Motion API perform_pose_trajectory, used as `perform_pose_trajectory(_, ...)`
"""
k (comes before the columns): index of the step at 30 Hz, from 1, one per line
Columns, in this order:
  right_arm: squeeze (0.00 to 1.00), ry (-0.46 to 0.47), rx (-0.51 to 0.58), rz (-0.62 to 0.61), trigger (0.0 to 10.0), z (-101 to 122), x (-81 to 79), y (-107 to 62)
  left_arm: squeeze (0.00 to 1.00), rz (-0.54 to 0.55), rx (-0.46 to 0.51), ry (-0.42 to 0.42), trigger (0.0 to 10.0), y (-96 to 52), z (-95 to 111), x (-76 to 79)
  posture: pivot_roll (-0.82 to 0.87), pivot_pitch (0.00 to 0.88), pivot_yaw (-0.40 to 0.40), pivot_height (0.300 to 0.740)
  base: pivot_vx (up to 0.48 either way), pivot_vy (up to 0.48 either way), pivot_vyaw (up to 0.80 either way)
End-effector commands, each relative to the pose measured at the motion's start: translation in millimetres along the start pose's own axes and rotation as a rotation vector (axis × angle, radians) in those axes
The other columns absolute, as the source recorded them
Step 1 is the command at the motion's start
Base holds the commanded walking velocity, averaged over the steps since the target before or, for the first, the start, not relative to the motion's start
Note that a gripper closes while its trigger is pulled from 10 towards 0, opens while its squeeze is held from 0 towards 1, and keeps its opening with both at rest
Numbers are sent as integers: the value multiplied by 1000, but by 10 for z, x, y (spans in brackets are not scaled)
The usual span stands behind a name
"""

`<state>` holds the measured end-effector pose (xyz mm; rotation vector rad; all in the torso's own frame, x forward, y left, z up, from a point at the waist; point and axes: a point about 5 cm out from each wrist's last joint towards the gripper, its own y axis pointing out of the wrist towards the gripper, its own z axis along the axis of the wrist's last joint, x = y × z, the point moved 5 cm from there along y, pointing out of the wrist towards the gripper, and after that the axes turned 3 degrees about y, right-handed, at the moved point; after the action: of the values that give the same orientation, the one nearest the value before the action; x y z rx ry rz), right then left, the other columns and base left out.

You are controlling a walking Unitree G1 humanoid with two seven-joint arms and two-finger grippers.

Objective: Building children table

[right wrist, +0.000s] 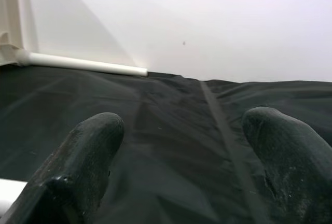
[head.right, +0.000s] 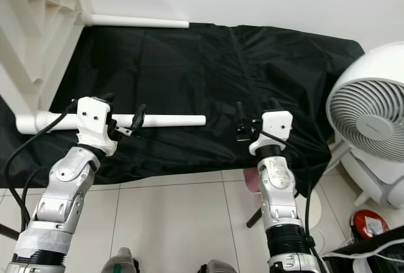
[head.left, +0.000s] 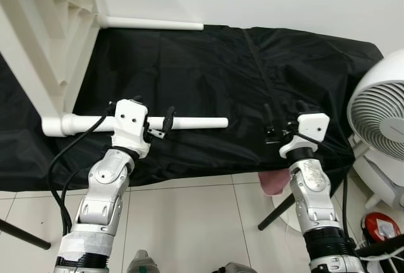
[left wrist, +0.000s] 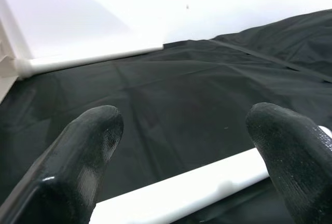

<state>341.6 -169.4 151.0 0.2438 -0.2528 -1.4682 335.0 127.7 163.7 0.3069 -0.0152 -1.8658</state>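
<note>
The table (head.left: 44,39) lies tipped on its side on a black sheet (head.left: 240,77), so its legs stick out level and reachable. The left gripper (left wrist: 181,146) hovers over the near leg (head.left: 189,122), jaws spread wide, nothing held. The right gripper (right wrist: 181,151) is open too, over bare sheet. Most of the table is cut off, so I can't tell how the legs attach
</note>
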Motion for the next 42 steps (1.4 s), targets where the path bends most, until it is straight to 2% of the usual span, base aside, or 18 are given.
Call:
perform_pose_trajectory(1,0,5,-5,-12,10000,-8,30,7,0,19,-22,8,10000,1,-58,-29,107,0,-40,740,0,0,0)
perform_pose_trajectory(20,0,25,-1,-15,10000,-5,10,41,0,30,-12,-1,10000,39,-41,-20,136,3,-53,740,0,0,0)
perform_pose_trajectory(42,0,37,-13,0,10000,-36,-32,37,0,41,-14,20,10000,9,-50,-7,150,5,-61,740,0,0,0)
